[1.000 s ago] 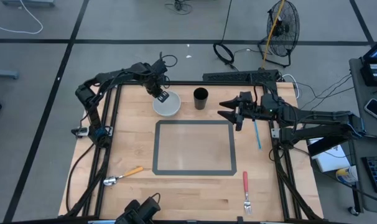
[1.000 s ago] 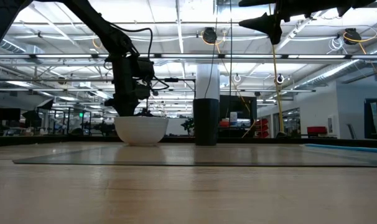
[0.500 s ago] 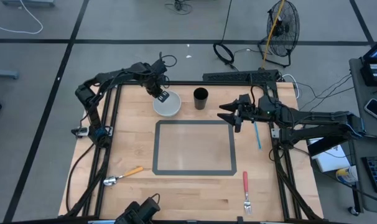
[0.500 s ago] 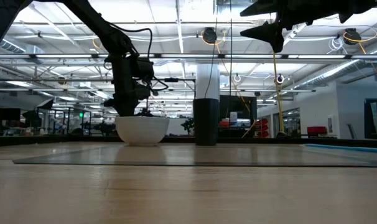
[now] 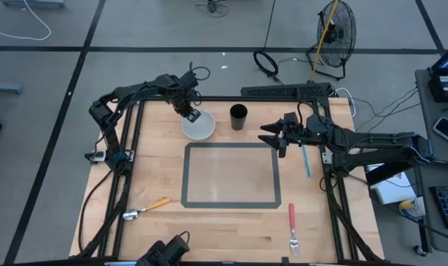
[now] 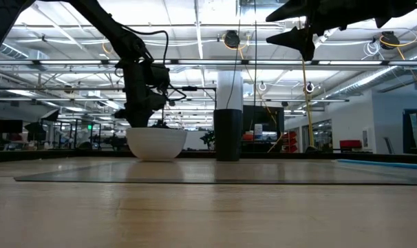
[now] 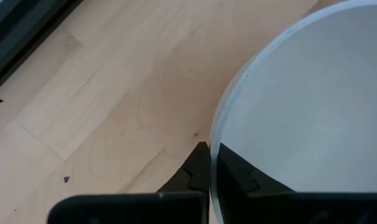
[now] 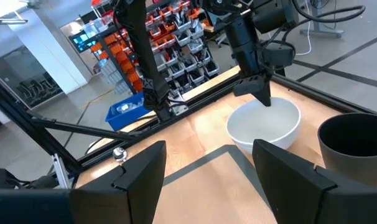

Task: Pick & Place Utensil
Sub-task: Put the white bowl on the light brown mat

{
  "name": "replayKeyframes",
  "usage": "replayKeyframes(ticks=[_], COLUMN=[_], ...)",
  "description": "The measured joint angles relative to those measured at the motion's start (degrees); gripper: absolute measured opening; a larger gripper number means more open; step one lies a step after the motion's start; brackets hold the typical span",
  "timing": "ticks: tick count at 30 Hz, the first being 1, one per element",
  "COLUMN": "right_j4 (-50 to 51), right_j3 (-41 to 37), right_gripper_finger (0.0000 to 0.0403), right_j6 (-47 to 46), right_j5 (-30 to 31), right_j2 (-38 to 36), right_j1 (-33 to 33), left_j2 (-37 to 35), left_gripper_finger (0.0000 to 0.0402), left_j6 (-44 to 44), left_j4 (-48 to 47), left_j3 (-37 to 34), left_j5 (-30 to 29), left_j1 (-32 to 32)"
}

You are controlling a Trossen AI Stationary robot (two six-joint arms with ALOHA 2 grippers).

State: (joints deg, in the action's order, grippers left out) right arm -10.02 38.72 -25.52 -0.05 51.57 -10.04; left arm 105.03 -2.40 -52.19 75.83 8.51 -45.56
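Wooden surface [image 5: 231, 222] with a grey-bordered mat [image 5: 231, 174] at centre; right claw [image 5: 273, 136] raised above the mat's far right corner, fingers spread wide and holding nothing, blue utensil [image 5: 305, 159] lying just beside it toward the right edge, black cup [image 5: 238, 117] near its far side. Left claw [image 5: 192, 114] clamped on the rim of the white bowl [image 5: 200, 125], one finger inside and one outside. Well away at the near edge, a red-handled fork [image 5: 292, 226] and an orange-handled spoon [image 5: 146, 209].
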Motion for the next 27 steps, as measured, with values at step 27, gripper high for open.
replayKeyframes(ticks=[27], right_j4=[0.0], right_j3=[0.0], right_gripper_finger=[0.0238], right_j6=[-0.8], right_j5=[0.0], right_j2=[0.0], right_j1=[0.0], left_j2=[0.0], left_gripper_finger=[0.0006], left_j6=[0.7], left_j4=[-0.7], left_j3=[0.0], left_j5=[0.0], left_j1=[0.0])
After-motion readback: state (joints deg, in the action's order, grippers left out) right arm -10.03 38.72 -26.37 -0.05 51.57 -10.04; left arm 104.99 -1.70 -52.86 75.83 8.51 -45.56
